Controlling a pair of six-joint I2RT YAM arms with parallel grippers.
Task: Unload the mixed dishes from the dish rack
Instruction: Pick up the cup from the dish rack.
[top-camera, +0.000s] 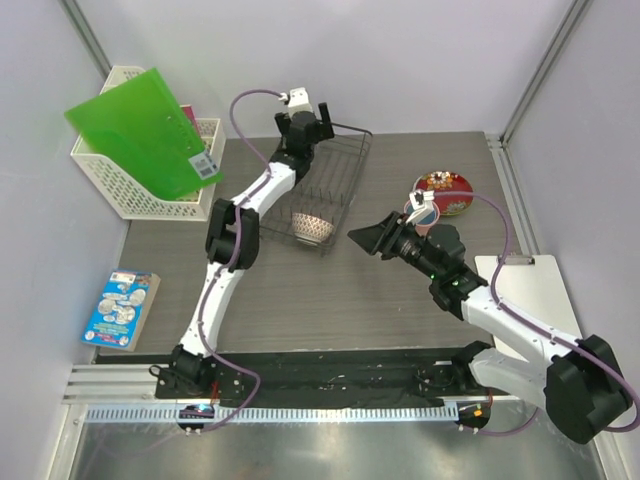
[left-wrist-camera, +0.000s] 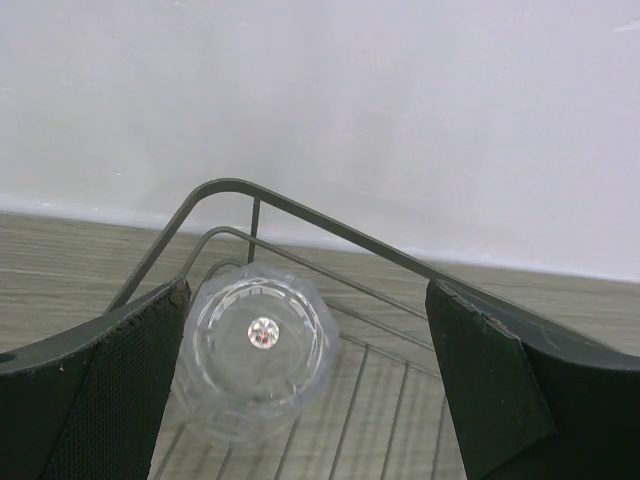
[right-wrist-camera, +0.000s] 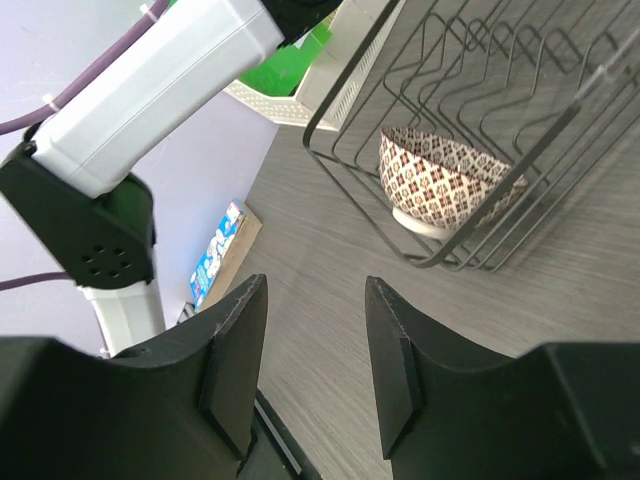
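Though parted and empty, left claw (left-wrist-camera: 308, 300) and right claw (right-wrist-camera: 315, 300) near dish rack (top-camera: 355, 180), patterned bowl (right-wrist-camera: 445, 175) and glass (left-wrist-camera: 260, 345) inside.

No text, number or brand is legible in any view. The green plastic folder (top-camera: 140, 138), standing in the white plastic lattice basket (top-camera: 110, 185) at the far-left corner of the table (top-camera: 330, 300), carries a small blue-and-white sticker (top-camera: 206, 166), print too small to read. The blue illustrated booklet (top-camera: 120, 308) at the left edge has cover markings, also unreadable. It is blurred in the right wrist view.
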